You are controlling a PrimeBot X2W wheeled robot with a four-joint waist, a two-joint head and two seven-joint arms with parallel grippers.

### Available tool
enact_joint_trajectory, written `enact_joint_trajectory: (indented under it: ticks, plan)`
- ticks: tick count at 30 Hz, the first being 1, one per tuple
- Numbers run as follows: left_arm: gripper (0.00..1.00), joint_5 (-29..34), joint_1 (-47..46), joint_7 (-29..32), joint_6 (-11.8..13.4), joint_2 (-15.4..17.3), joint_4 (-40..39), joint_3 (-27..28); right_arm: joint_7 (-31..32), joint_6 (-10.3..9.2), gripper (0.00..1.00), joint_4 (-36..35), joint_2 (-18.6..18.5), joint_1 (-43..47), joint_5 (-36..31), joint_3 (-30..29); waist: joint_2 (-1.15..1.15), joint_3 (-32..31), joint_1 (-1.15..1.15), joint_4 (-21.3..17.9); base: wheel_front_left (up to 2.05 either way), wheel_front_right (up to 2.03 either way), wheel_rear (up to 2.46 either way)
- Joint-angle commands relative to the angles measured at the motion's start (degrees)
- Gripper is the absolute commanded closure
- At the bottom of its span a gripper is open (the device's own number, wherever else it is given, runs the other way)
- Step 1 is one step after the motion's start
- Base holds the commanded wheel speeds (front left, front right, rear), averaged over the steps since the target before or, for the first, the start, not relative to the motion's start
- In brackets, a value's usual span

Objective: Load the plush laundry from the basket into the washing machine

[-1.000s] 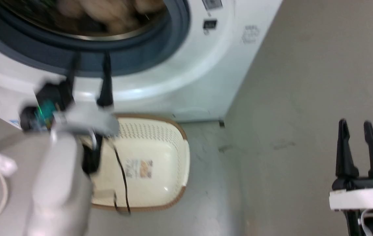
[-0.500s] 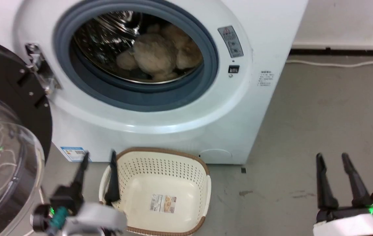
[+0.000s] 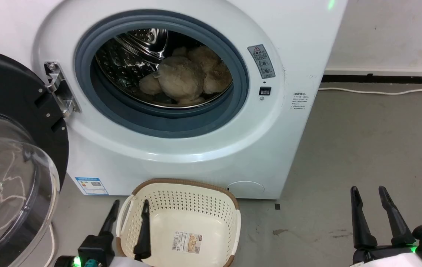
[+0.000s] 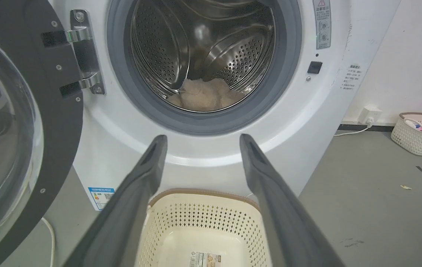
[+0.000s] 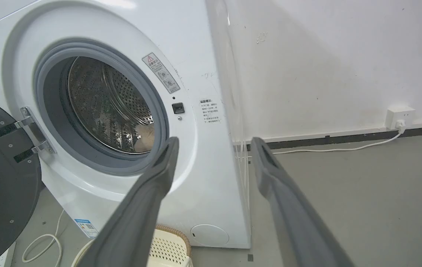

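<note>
Head view: the plush toy (image 3: 183,79) lies inside the washing machine (image 3: 292,55), whose door (image 3: 7,85) hangs open at the left. The basket (image 3: 188,182) stands on the floor (image 3: 362,141) just before it. The left hand (image 3: 131,203) is spread, with one finger over the basket and one outside its rim. The right hand (image 3: 367,189) is spread above the floor.
Left wrist view: the toy sits low in the drum (image 4: 240,55).

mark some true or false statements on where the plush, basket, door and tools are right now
1. The plush laundry lies inside the washing machine drum. True.
2. The basket holds a towel. False: its floor bears just a label sticker.
3. The door is shut. False: it stands swung open.
4. The left tool and right tool are both open, holding nothing. True.
</note>
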Motion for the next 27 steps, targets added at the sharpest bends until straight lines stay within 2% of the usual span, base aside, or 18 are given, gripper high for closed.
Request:
enact_joint_trajectory:
  ticks: [1, 6, 7, 27]
  plan:
    - [0.0, 0.4, 0.73, -0.31, 0.65, -0.18, 0.1, 0.48, -0.24, 0.05, 0.0, 0.02, 0.2, 0.57, -0.09, 0.24, 0.0, -0.12, 0.0, 0.18, 0.0, 0.0, 0.0]
    - [0.0, 1.45, 1.12, -0.31, 1.32, -0.11, 1.39, 0.74, -0.24, 0.05, 0.0, 0.19, 0.21, 0.74, 0.14, 0.97, 0.0, -0.37, 0.0, 0.81, 0.0, 0.0, 0.0]
    - [1.0, 1.26, 0.38, 0.01, 1.13, -0.02, 1.38, 0.59, 0.01, 0.0, 1.0, 0.07, 0.01, 0.02, 0.08, 0.92, 0.0, -0.37, 0.0, 0.81, 0.0, 0.0, 0.0]
    - [1.0, 2.19, 0.03, 2.02, 0.71, -0.14, 0.26, 1.32, 2.02, 0.01, 1.0, 0.1, 0.04, -0.68, -1.99, 1.03, 0.0, -0.54, 0.0, 1.01, 0.0, 0.0, 0.0]
